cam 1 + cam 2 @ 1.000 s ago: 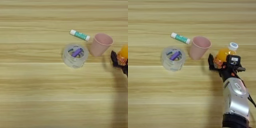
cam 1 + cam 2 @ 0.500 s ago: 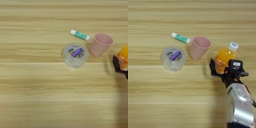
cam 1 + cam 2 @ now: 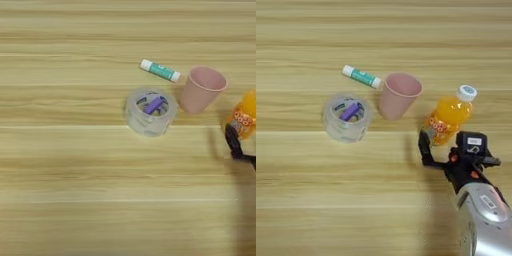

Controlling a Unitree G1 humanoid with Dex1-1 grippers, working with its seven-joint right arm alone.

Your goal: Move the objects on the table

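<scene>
The small orange juice bottle (image 3: 448, 118) with a white cap stands on the wood-grain table (image 3: 316, 200), just right of a pink cup. My right gripper (image 3: 448, 150) sits right in front of the bottle's base, open, with its black left finger (image 3: 425, 147) beside the bottle's lower left and nothing gripped. The left eye view catches only that finger (image 3: 231, 141) and part of the bottle (image 3: 245, 117) at the right edge. The roll of clear tape (image 3: 347, 118) with a purple stick (image 3: 350, 111) inside stands left of the cup, well away from the gripper.
A pink cup (image 3: 399, 96) stands upright between the tape and the bottle. A green and white tube (image 3: 361, 76) lies behind the cup and the tape. My silver forearm (image 3: 483, 215) comes in from the bottom right corner.
My gripper has drawn back toward the near edge, off the bottle it was around a second ago. The bottle has stayed standing by the cup. Tape, cup and tube are unmoved.
</scene>
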